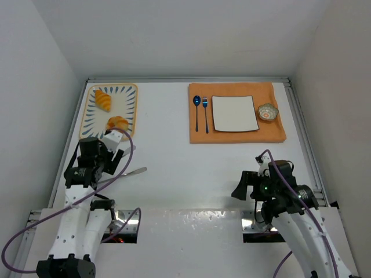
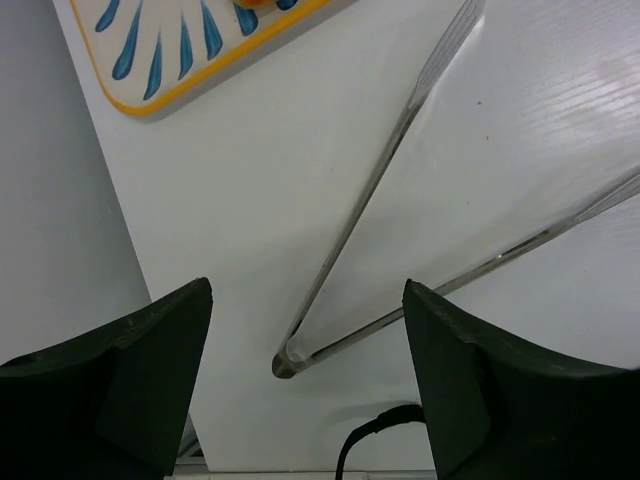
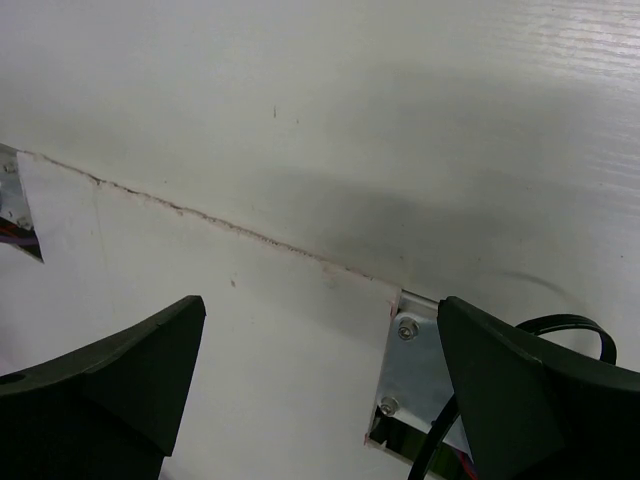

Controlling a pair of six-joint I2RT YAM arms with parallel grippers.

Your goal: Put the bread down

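Note:
The bread is two golden pastries on a blue-patterned, yellow-rimmed tray (image 1: 131, 104) at the far left. The ridged croissant (image 1: 103, 99) lies at the tray's back and the round bun (image 1: 117, 123) at its front. My left gripper (image 1: 111, 164) is open and empty, low over the table just in front of the tray. In the left wrist view, the left gripper (image 2: 305, 285) frames the hinge of metal tongs (image 2: 380, 180), with the tray's corner (image 2: 165, 95) beyond. My right gripper (image 1: 239, 189) is open and empty near the table's front edge, and the right wrist view (image 3: 320, 300) shows the table's edge and a metal mount plate below it.
The metal tongs (image 1: 134, 171) lie on the table by my left arm. An orange placemat (image 1: 200, 136) at the far right holds a white square plate (image 1: 235, 113), a blue spoon (image 1: 196, 110), a blue fork (image 1: 205, 113) and a small patterned bowl (image 1: 268, 111). A metal mount plate (image 3: 412, 370) sits at the near edge.

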